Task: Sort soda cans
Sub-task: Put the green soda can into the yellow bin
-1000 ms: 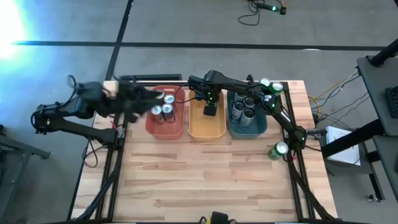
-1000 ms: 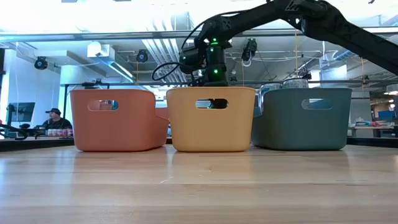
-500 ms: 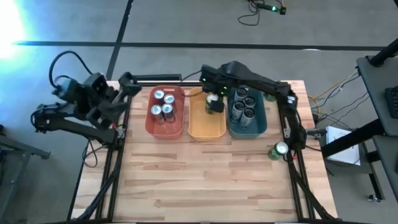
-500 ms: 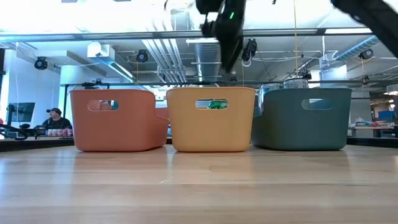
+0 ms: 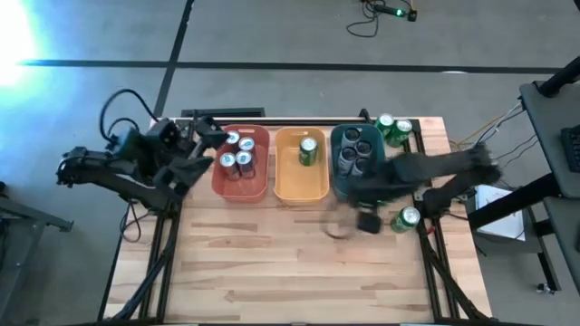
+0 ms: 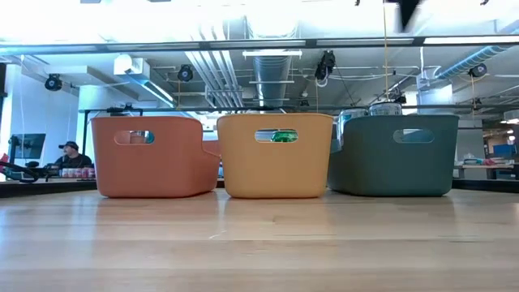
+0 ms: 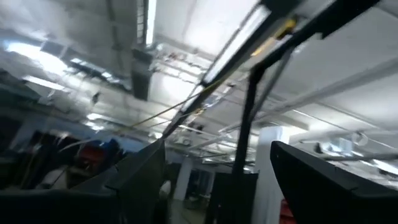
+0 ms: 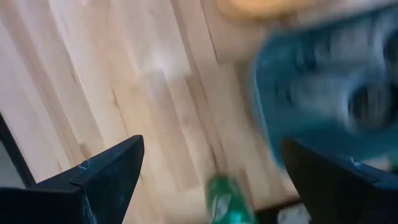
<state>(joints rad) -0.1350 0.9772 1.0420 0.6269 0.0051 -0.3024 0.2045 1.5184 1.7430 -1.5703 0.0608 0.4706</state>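
- Right gripper hangs over the bench, fingers spread wide, empty; a green can stands just beside them.
- Left gripper sits beside the red bin, fingers open, empty.
- One green can lies in the orange bin.

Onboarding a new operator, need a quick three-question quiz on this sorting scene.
1. True or false: the orange bin holds one green can.
2. Which bin holds the dark grey cans? A. red bin B. orange bin C. teal bin
3. How many green cans stand on the table outside the bins?

Key: 1. True. 2. C. 3. Three: two at the back right corner, one at the right edge.
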